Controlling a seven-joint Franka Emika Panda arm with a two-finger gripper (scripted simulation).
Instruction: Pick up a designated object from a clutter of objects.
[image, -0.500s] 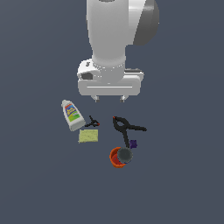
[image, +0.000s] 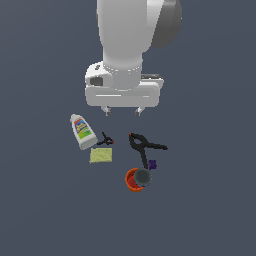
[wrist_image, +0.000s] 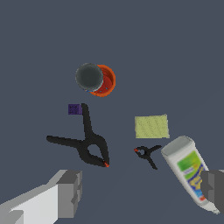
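The designated object, a short round tin with a dark grey top (image: 143, 177) (wrist_image: 89, 76), sits against the orange-red cup (image: 132, 180) (wrist_image: 105, 81) at the near end of the clutter. My gripper (image: 122, 110) (wrist_image: 140, 192) hangs open above the floor, behind the clutter in the exterior view, with nothing between its fingers (wrist_image: 69, 193). The tin lies well apart from the fingertips, beyond the large black clamp (image: 144, 146) (wrist_image: 87, 142).
A white bottle with a colourful label (image: 82, 131) (wrist_image: 189, 168) lies at the exterior view's left, beside a small black clamp (image: 105, 140) (wrist_image: 147, 152) and a yellow-green sponge (image: 101, 155) (wrist_image: 151, 126). A tiny purple block (image: 152, 164) (wrist_image: 75, 109) touches the large clamp's handle.
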